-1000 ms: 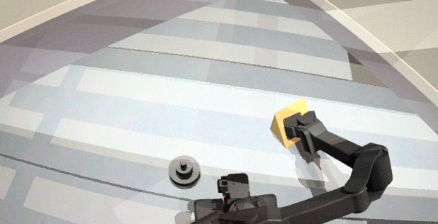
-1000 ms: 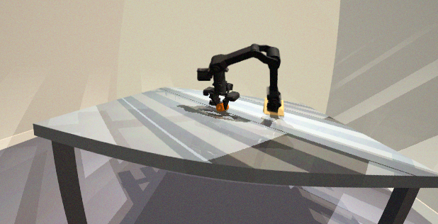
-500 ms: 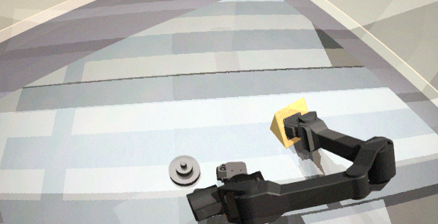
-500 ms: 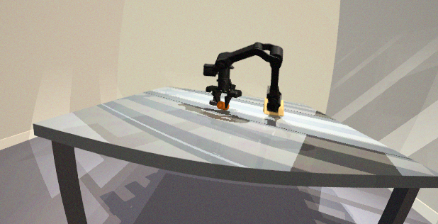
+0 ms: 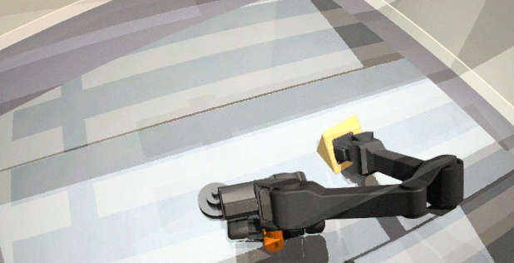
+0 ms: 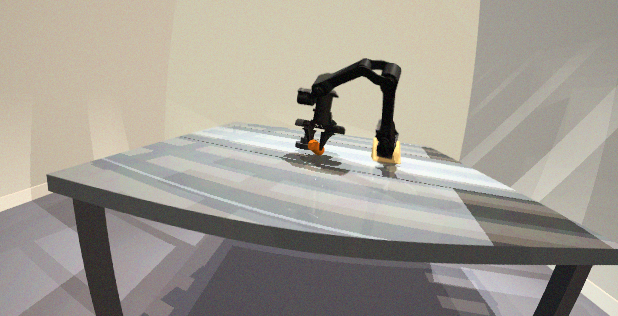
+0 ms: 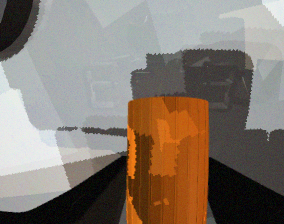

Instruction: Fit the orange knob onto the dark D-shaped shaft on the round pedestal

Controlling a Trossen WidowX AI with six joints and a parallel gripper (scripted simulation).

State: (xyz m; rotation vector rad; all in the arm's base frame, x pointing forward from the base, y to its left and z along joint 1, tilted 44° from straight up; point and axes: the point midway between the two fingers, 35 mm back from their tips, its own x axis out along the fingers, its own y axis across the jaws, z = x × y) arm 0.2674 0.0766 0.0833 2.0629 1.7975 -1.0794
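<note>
The orange knob is a cylinder lying on its side between my fingers. My gripper is shut on it, one dark finger on each side, and seems to hold it just above the table. The round dark pedestal stands on the table to the left of the knob, partly hidden by my wrist in the top view. Its shaft shows only as a small raised stub. In the wrist view the pedestal sits at the top left corner. The shaft's flat side is not visible.
The arm's yellow base block stands to the right of the gripper. The arm arches from it over the table. The table's front edge is far from the knob in the exterior view.
</note>
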